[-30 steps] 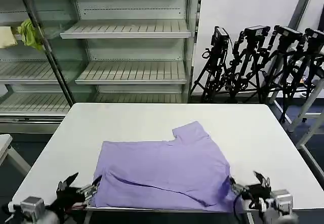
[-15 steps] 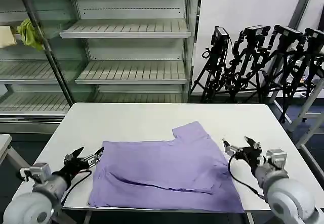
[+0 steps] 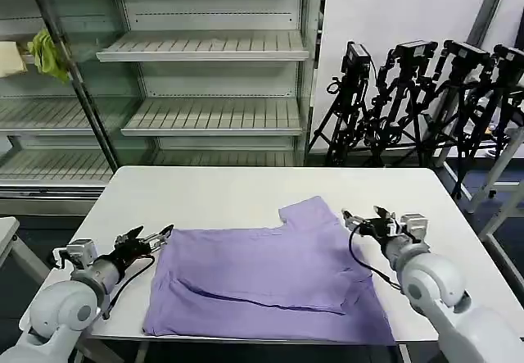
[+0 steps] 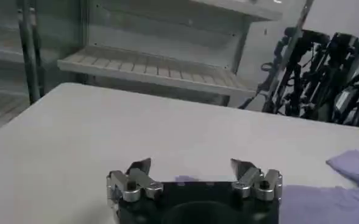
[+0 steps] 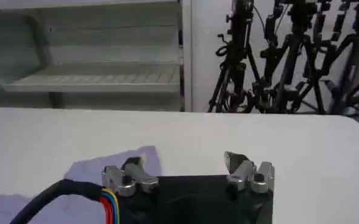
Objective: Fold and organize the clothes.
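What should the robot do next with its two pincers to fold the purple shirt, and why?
Probably lower both pincers onto the far corners of the T-shirt and pinch them. The left pincer and right pincer are both open, one at each far corner, holding nothing, and the shirt lies on the table only partly folded.

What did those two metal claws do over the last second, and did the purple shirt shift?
Both end effectors moved from the table's near edge up beside the shirt: left end effector at its far left corner, right end effector by the sleeve, both open, holding nothing. The lavender T-shirt barely shifted; the table stayed.
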